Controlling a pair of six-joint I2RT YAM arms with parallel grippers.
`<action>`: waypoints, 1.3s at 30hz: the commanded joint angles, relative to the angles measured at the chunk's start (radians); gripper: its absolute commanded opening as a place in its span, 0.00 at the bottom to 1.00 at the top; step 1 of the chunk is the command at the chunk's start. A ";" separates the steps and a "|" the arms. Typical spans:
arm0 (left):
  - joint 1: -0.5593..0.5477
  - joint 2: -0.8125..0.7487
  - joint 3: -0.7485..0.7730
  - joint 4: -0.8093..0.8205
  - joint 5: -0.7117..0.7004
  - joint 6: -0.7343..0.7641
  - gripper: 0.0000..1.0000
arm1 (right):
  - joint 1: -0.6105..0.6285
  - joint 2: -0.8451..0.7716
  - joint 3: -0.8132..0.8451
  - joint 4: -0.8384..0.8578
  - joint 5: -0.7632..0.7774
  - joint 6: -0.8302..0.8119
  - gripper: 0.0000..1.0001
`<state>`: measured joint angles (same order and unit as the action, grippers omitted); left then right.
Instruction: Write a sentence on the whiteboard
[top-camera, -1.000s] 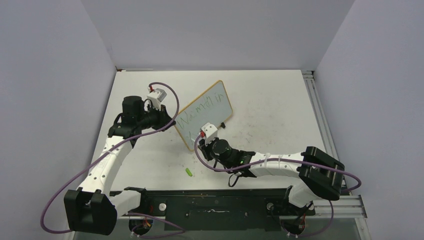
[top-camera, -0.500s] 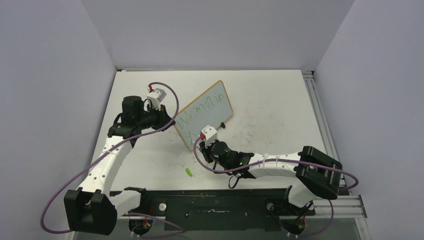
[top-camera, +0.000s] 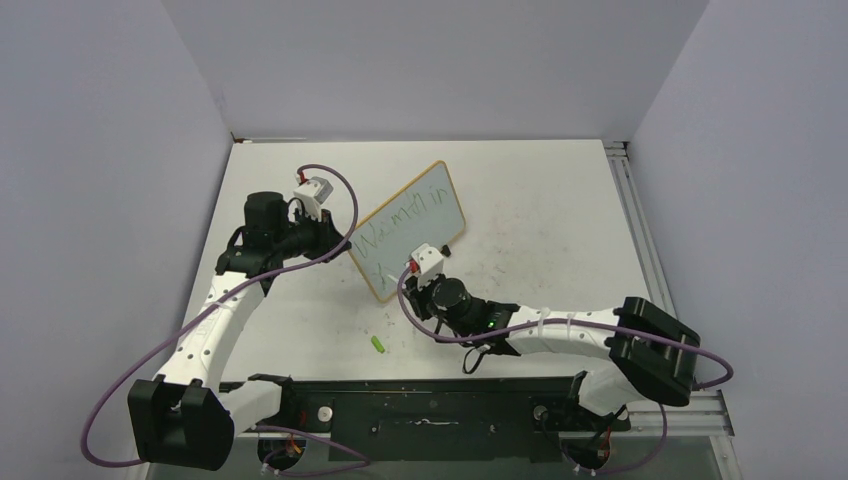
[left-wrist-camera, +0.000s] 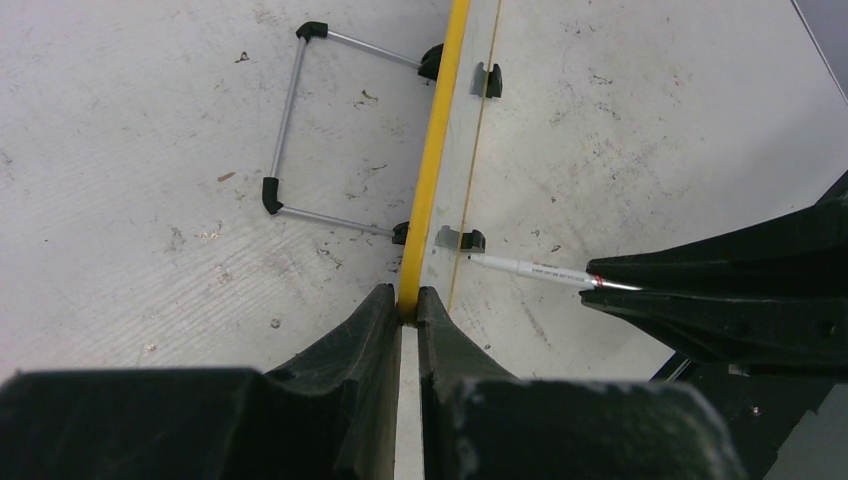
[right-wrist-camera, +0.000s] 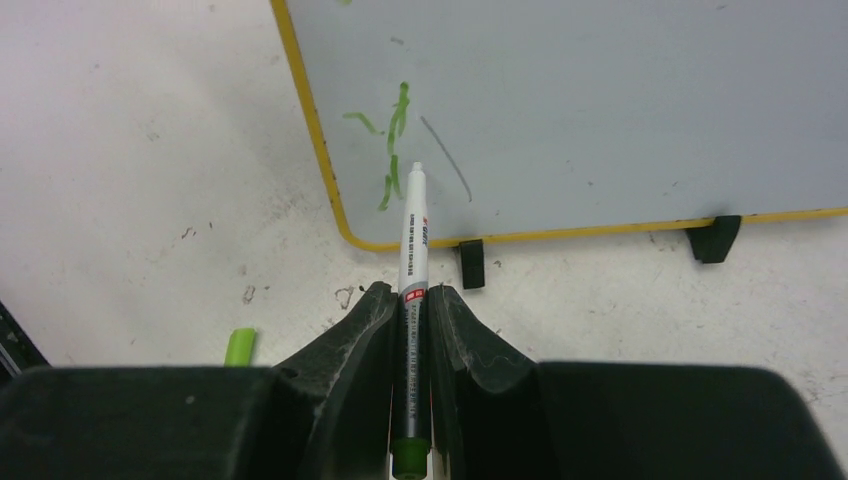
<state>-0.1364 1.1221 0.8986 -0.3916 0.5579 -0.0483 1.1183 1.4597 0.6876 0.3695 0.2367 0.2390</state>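
Observation:
The whiteboard (top-camera: 425, 215) stands tilted mid-table, yellow-framed with black feet. The sentence (top-camera: 400, 222) runs as green words across its top line, and a first green stroke (right-wrist-camera: 395, 150) of a second line sits near the lower left corner. My left gripper (top-camera: 340, 243) is shut on the board's yellow frame edge (left-wrist-camera: 432, 180), fingertips (left-wrist-camera: 380, 310) pinching it. My right gripper (right-wrist-camera: 411, 295) is shut on a white marker (right-wrist-camera: 413, 230), whose tip is at the board surface just right of the green stroke. The marker also shows in the left wrist view (left-wrist-camera: 530, 268).
The green marker cap (top-camera: 378, 344) lies on the table near the front, also in the right wrist view (right-wrist-camera: 239, 346). The board's wire stand (left-wrist-camera: 285, 140) rests behind it. Grey walls close the table on three sides.
My right arm has shifted slightly to the right along the board's lower edge with the marker. The left arm and the board have not moved.

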 joint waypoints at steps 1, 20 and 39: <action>0.000 0.001 0.020 -0.014 -0.009 0.011 0.00 | -0.057 -0.056 0.023 0.066 -0.021 -0.011 0.05; 0.001 0.007 0.020 -0.014 -0.012 0.011 0.00 | -0.089 -0.005 0.057 0.118 -0.099 -0.035 0.05; 0.000 0.005 0.019 -0.016 -0.013 0.012 0.00 | -0.087 0.013 0.033 0.077 -0.127 -0.024 0.05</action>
<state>-0.1360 1.1221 0.8986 -0.3916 0.5545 -0.0483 1.0290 1.4677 0.7067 0.4210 0.1333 0.2100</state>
